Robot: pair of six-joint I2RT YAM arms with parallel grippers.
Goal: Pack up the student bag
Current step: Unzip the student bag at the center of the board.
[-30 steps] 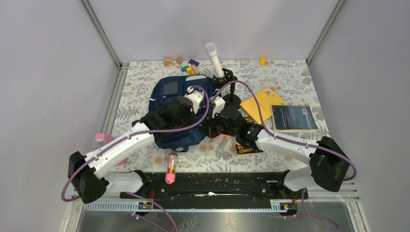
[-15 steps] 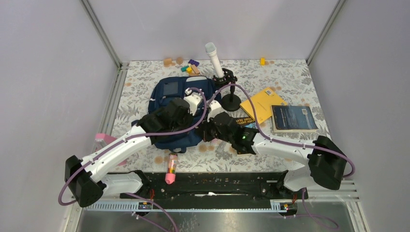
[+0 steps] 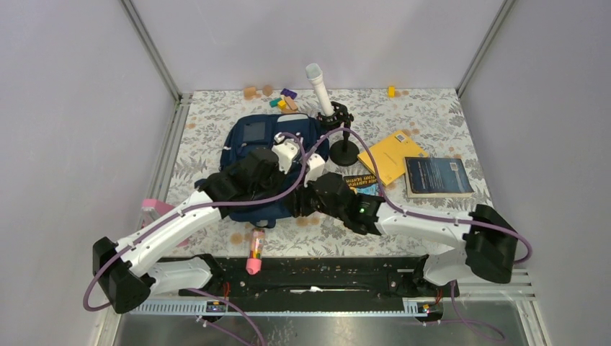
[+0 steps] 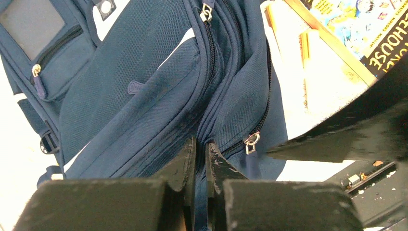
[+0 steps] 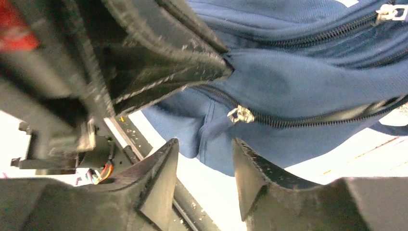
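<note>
Top external view: bag (image 3: 248, 140) lies centre-left on table (image 3: 425, 115), both arms over it.
Left gripper (image 4: 201, 144): clenched, tips against bag fabric.
Right gripper (image 5: 204, 144): released, jaws apart, bag edge between them, zipper pull (image 5: 240, 114) just beyond.

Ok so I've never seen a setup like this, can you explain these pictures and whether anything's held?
These are two robot arms, the left arm and the right arm, bolted at the near edge of a table. The wide picture looks down from above and behind them; the other two come from a camera on each wrist, looking past its own tool. On the table are a navy backpack, a microphone on a stand, a yellow book, a dark blue book, coloured blocks and a pink tube. The left tool is shut, apparently pinching the backpack's fabric. The right tool is open, straddling a backpack corner near a zip pull, gripping nothing.
</note>
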